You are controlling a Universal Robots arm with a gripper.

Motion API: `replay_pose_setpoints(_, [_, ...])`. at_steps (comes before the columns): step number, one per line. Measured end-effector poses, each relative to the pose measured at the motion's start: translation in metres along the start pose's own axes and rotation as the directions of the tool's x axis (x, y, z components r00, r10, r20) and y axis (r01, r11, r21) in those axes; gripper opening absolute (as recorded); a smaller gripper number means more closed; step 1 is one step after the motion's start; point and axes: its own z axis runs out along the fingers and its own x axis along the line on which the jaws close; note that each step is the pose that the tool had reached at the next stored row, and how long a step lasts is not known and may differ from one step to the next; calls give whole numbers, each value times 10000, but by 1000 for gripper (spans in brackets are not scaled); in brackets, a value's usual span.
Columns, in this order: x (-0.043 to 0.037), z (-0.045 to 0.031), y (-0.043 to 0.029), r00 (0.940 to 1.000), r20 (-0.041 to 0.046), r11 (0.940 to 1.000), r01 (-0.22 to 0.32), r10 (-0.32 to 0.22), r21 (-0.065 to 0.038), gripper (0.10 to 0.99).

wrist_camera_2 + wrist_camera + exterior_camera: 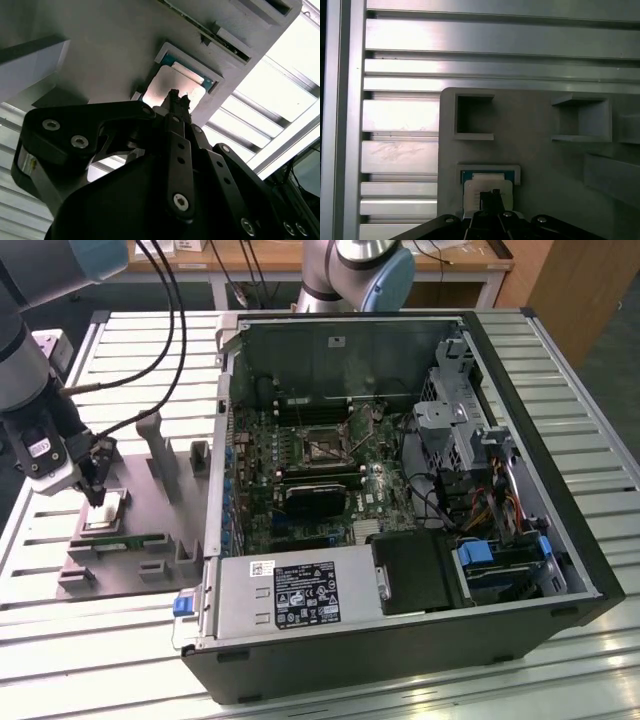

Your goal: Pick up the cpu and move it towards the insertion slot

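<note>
Black gripper (96,487) with its fingertips (173,96) drawn together, clasping nothing, poised directly over the small flat square chip, the cpu (105,510), silvery-topped with a blue-green rim. It lies in a recess of the grey plastic fixture (130,540) on the slatted aluminium worktop (60,640), at the exterior view's left. The arm reaches steeply down. The square, metal-framed insertion slot (325,445) sits well apart, inside the open computer case (520,440).

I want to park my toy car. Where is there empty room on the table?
Bare table slats lie below the grey fixture plate in the exterior view, and at that view's right of the computer case. Crowded: the plate, where the gripper is at the cpu, and inside the case.
</note>
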Motion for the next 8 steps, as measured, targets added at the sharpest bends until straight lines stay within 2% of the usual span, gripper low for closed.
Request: replay_pose_setpoints(8, [15,67,-25,10000,2,10000,-2,2,-1,102])
